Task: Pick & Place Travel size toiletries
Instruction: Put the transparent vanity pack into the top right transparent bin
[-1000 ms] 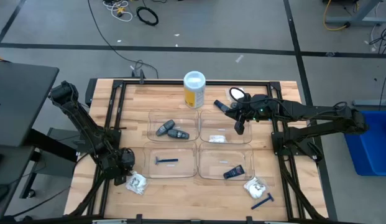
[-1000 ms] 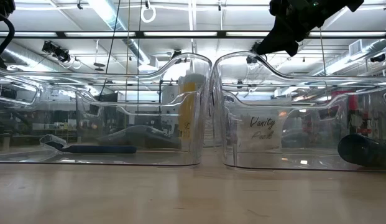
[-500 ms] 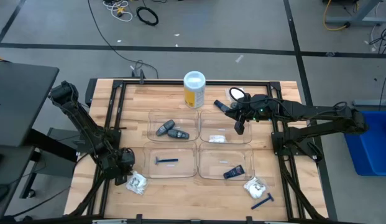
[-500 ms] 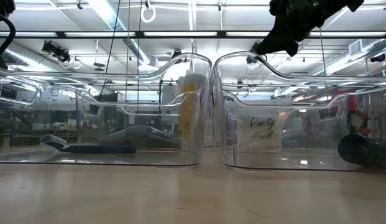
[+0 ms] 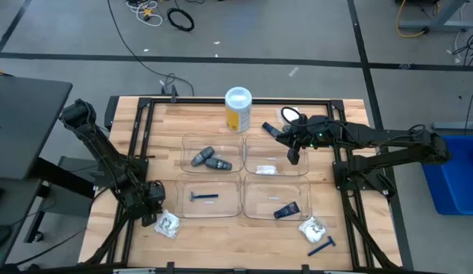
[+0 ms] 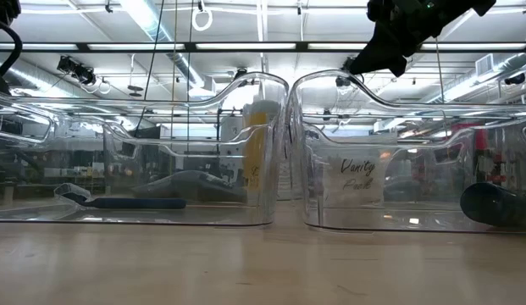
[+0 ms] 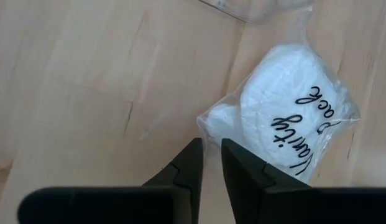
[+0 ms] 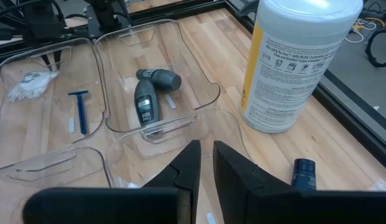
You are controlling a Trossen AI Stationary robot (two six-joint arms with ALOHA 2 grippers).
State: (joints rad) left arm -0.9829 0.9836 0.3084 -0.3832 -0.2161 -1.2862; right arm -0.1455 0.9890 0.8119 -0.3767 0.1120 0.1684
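Clear plastic trays (image 5: 255,176) hold two grey sticks (image 5: 209,160), a razor (image 5: 202,197), a packet (image 5: 266,169) and a tube (image 5: 286,210). Left gripper (image 7: 207,163) pinches a crinkly packet's (image 7: 291,127) edge on the wooden table (image 5: 221,236); right gripper (image 8: 206,163) hovers nearly closed, empty.

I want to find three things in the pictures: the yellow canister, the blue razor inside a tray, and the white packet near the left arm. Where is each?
yellow canister (image 5: 238,113), high view, on its yellow side.
blue razor (image 5: 203,197), high view, on its handle.
white packet (image 7: 291,127), left wrist view, on the white pad inside.
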